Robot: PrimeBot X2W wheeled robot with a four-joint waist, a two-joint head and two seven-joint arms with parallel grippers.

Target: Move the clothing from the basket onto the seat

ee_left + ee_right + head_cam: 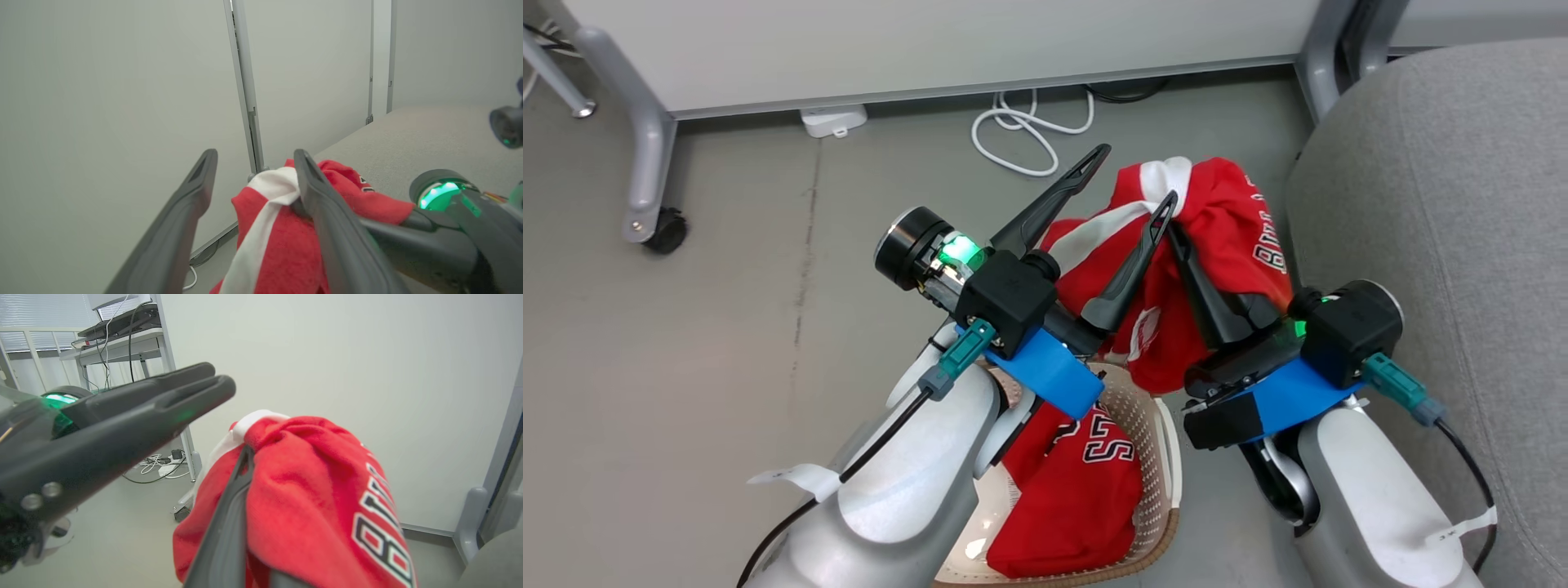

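In the head view, a lifted jersey point(1225, 220) hangs bunched between the two arms, above the far end of the basket point(1156, 425). It is red soft fabric with a white band gathered at its top and dark, white-outlined letters down its right side. The right gripper point(1176, 233) is clenched on the cloth just under that white band, with red folds draped over its fingers. The left gripper point(1131, 178) is spread wide and grips nothing; its right finger lies against the white trim and its left finger stands free over the floor. A second jersey point(1070, 490), red with white-edged dark letters, lies crumpled in the basket on the near floor. The grey seat point(1437, 204) is just to the right of both.

In the left wrist view, the left gripper point(253, 161) has its fingers parted. The lifted jersey point(286, 245) sits by the right-hand finger, a white stripe running down the red. The right gripper point(388, 232) reaches into the cloth from the right, and the seat point(429, 134) lies behind.

In the right wrist view, the right gripper point(249, 453) is buried in the lifted jersey point(310, 490), with one dark finger showing and the fabric wrapped over the rest. The left gripper point(216, 379) juts in from the left, apart from the cloth. A corner of the seat point(498, 559) shows at lower right.
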